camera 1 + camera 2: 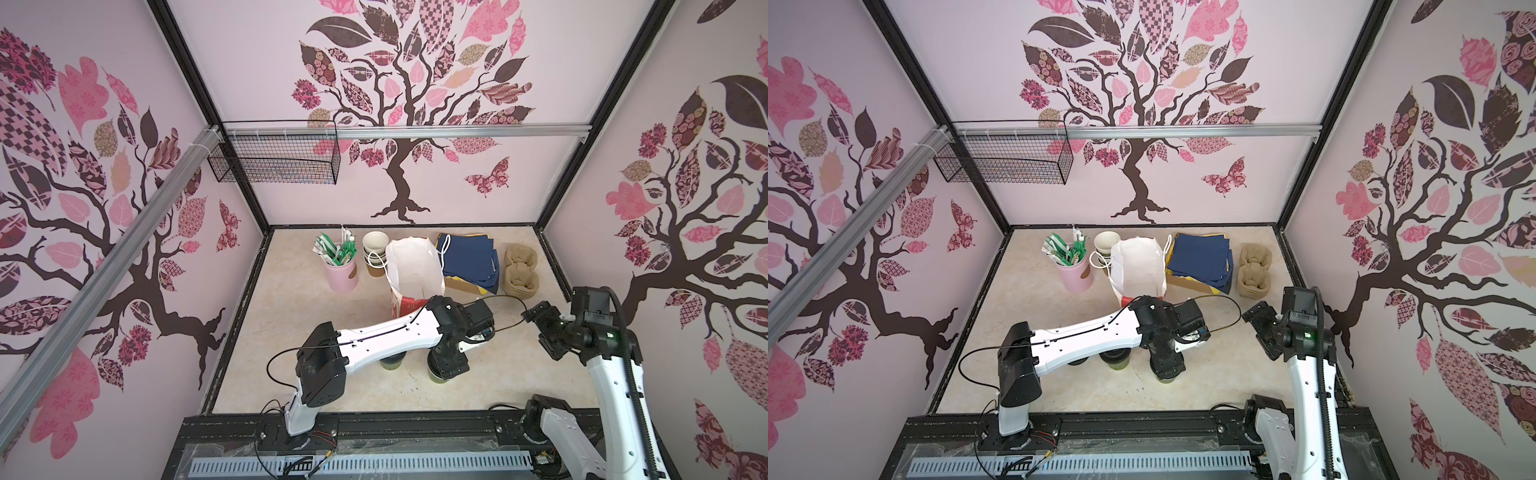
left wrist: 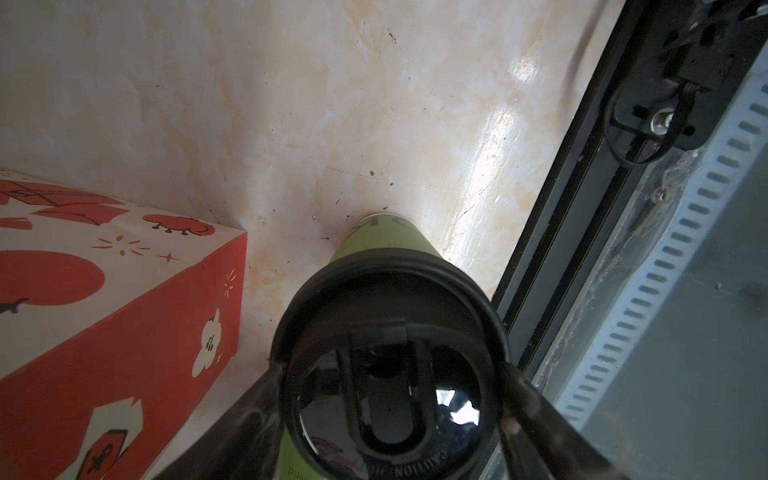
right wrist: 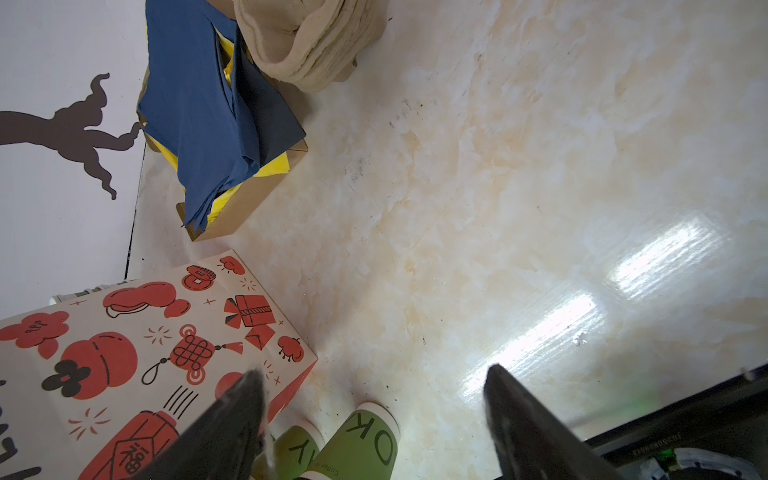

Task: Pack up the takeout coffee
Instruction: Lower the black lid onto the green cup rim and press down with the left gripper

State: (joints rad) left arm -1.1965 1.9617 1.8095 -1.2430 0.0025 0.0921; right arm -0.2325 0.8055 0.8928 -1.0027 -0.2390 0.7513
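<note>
The white-and-black left arm [image 1: 382, 332] stretches across the middle. Its black left gripper [image 1: 448, 368] points straight down, fingers [image 2: 249, 407] flanking a black-lidded green paper cup [image 2: 382, 245]; contact is unclear. The right arm [image 1: 611, 374] stands raised, and its right gripper [image 3: 374, 372] gapes empty in the air.

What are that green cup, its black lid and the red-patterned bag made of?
Green cup: likely matte paper, printed lettering.
Round black lid: glossy plastic, it mirrors light.
Red-and-white patterned bag: probably paper, with sharp creased edges.

Green black-lidded paper cup [image 3: 357, 444], upright, second green cup [image 3: 297, 451] just beside, both on tabletop [image 3: 498, 208]
</note>
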